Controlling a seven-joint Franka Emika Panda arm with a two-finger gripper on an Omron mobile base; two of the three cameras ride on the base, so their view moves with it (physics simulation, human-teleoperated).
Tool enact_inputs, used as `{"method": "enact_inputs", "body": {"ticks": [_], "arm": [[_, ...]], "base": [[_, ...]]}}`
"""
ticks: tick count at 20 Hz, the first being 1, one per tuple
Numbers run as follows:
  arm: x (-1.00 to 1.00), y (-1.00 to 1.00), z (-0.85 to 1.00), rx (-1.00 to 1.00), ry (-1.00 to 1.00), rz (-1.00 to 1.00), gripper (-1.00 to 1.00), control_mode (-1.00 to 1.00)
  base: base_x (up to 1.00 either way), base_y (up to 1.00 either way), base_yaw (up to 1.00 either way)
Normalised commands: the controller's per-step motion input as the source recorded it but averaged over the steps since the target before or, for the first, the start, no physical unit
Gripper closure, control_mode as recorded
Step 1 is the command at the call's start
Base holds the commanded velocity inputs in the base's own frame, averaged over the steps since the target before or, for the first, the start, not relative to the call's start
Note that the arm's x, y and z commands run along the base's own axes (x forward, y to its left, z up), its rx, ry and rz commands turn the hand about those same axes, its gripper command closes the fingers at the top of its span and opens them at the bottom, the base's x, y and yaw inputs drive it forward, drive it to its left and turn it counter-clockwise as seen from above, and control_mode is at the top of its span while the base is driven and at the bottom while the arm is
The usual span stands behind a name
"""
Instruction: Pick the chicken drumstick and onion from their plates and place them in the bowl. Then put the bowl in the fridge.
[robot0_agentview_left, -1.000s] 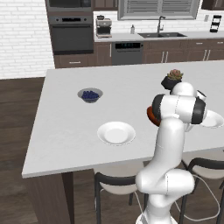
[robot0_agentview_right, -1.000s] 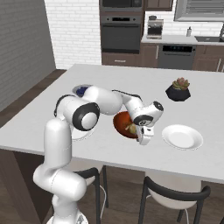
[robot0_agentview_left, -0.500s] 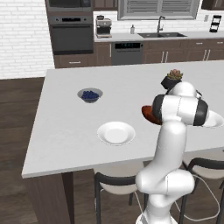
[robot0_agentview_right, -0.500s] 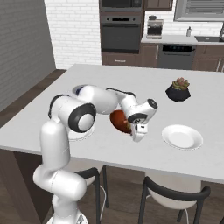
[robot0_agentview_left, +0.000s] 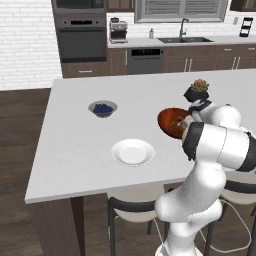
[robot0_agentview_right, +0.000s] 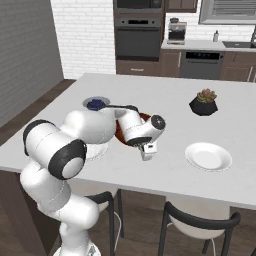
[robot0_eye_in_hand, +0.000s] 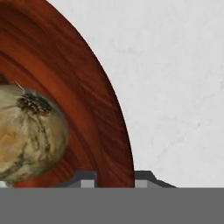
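Open counter (robot0_agentview_right: 165, 105) beside bowl (robot0_eye_in_hand: 100, 109)

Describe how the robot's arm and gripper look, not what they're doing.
The arm is glossy white, built of rounded, bulbous segments with dark bands at the joints. A thin white cable trails near its base in the left base view. The gripper is a small white block below a rounded wrist with a dark round cap; its tips show as small grey blocks in the hand view.

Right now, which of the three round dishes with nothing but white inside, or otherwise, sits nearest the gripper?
The glossy reddish-brown wooden bowl: the gripper straddles its rim, with the onion inside. The white plates lie farther off.
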Motion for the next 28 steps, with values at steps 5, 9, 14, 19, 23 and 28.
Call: {"method": "enact_inputs", "body": {"ticks": [5, 9, 14, 19, 23, 28], "arm": [[-0.61, 0.27, 0.93, -0.04, 0.03, -0.11, 1.0, -1.0], [-0.37, 0.2, 1.0, 0.0, 0.37, -0.05, 1.0, -1.0], [-0.45, 0.37, 0.76, 0.17, 0.27, -0.08, 1.0, -1.0], [-0.46, 0.66, 0.11, -0.01, -0.08, -0.17, 1.0, -1.0], [-0.39, 0.4, 0.2, -0.05, -0.07, -0.21, 1.0, -1.0], [-0.49, 0.22, 0.54, 0.0, 0.0, -0.12, 1.0, -1.0]], "base": [[0.0, 0.0, 0.0], [0.0, 0.0, 0.0], [0.0, 0.0, 0.0], [0.0, 0.0, 0.0], [0.0, 0.0, 0.0], [0.0, 0.0, 0.0]]}}
